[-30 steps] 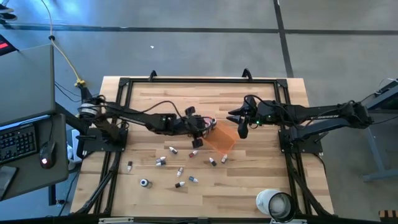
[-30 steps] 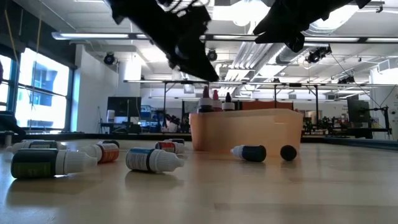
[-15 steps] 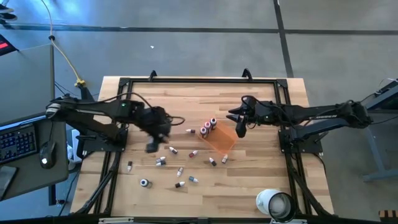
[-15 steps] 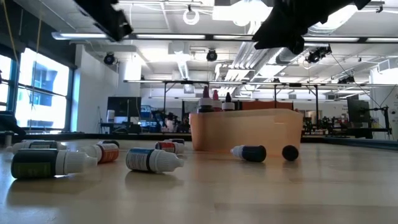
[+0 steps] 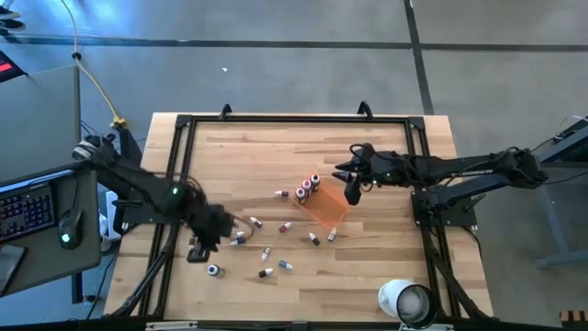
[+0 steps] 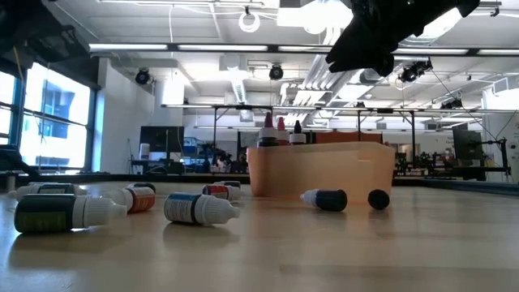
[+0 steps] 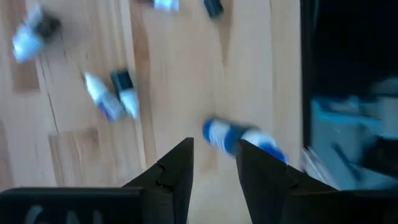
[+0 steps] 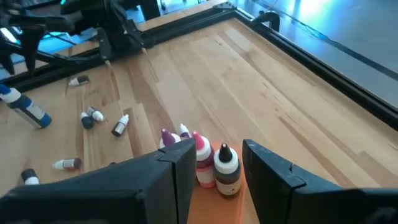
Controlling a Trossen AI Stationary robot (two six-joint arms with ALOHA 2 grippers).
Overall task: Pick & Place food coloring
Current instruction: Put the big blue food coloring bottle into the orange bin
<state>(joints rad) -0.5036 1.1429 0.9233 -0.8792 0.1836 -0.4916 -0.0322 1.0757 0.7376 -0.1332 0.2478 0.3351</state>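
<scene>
Left tool (image 5: 197, 250), fingers apart, has swung from tray to bottle (image 7: 241, 139) beneath.

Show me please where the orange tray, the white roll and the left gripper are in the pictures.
orange tray (image 6: 320, 172), low view, on its front wall.
white roll (image 5: 407, 301), high view, on its top end.
left gripper (image 7: 214, 163), left wrist view, midway between the fingertips, above a blue bottle.

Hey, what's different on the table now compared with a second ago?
The left pincer has swung away from the orange tray toward the table's front-left, and now hangs open and empty over the scattered food coloring bottles, with a blue-capped bottle just ahead of it. The right pincer stayed beside the tray, open. Tray, the bottles standing in it and the white roll did not move.
</scene>
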